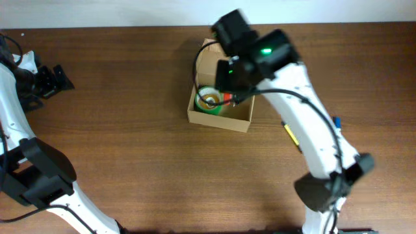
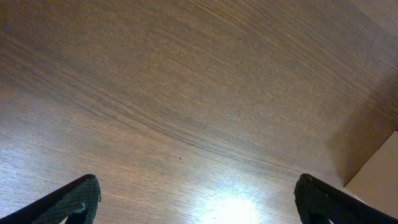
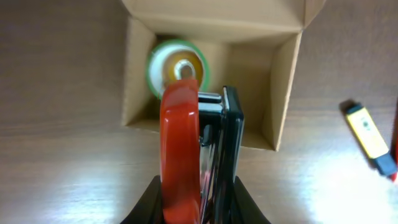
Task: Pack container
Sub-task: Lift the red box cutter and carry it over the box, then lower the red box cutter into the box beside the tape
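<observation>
Container [image 1: 218, 121]: one. Tape rolls: one, namely green tape roll [image 1: 209, 101]. Stapler: one, red. Pen-like things: one sure, yellow pen [image 3: 367, 132]; blue scrap [image 1: 337, 121] past arm in overhead view maybe a second, cannot tell. Arms: two, left arm [image 1: 8, 110] and right arm [image 1: 312, 123]. Grippers: two, left gripper [image 2: 198, 199] and right gripper [image 3: 202, 146]. Table [image 1: 130, 130]: one.

I take this for a robotics lab bench: wood-grain table [image 1: 143, 162], blank pale wall [image 1: 130, 12] beyond its far edge, left arm [image 1: 39, 172] and right arm [image 1: 312, 123] mounted along its near edge.
</observation>
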